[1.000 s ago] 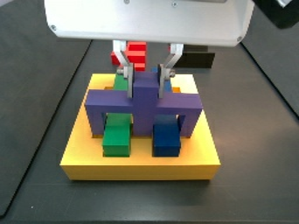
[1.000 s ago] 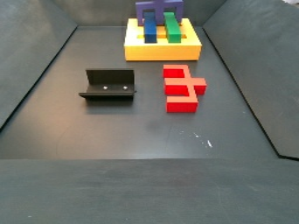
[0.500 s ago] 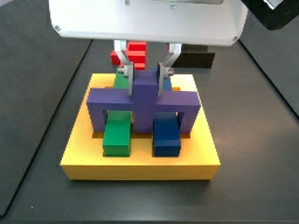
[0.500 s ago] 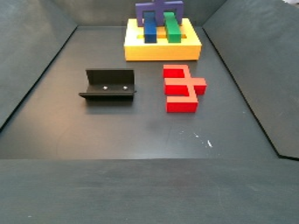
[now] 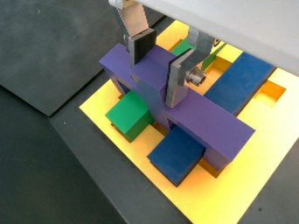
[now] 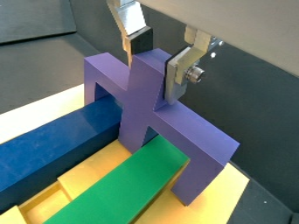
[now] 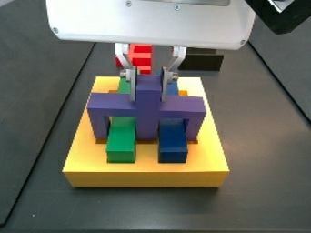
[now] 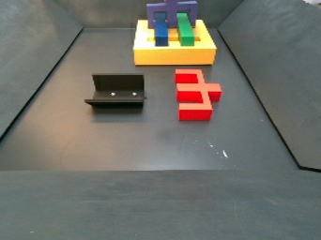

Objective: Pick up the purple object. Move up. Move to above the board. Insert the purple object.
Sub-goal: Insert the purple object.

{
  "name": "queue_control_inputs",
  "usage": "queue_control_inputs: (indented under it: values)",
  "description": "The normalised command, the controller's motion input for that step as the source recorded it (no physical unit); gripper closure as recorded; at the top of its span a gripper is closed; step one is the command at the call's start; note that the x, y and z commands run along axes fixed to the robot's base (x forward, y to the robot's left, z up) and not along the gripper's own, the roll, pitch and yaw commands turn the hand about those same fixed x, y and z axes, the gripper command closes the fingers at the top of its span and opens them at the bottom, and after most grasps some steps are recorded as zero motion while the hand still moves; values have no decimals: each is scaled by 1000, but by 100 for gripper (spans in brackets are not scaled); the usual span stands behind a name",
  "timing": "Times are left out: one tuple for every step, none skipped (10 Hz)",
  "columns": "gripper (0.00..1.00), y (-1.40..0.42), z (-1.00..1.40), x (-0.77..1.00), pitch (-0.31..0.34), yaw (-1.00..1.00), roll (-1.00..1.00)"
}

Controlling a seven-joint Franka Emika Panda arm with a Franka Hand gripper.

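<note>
The hand (image 7: 148, 71) points straight down over the board (image 7: 145, 164), its silver fingers (image 5: 180, 77) closed on the raised middle stub of the purple object (image 7: 148, 107), which straddles the green bar (image 7: 123, 139) and blue bar (image 7: 174, 143) (no readable writing anywhere).

Dark floor (image 8: 150, 141), yellow board (image 8: 175, 54) (far end), fixture (image 8: 116, 92), red stepped block (image 8: 194, 95)
</note>
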Motion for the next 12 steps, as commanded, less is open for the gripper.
queue_control_inputs:
  values:
    - [100,-37,183,-23,-11,-54,-471]
    - [100,0,91,0,-26,-29,-500]
    - [100,0,0,0,-31,0,-500]
    - [100,9,-120,20,-47,0,-486]
    - [100,0,-149,60,-44,0,-466]
    - [100,-74,-180,91,-16,0,-433]
    - [100,-186,-143,40,-6,0,-423]
    - [100,-37,-120,40,-4,0,-447]
    - [100,0,-137,123,-20,-20,-401]
    - [100,83,-297,123,-44,-40,-303]
    - [100,9,-354,234,-36,0,-349]
    - [100,0,-357,214,-27,-11,-360]
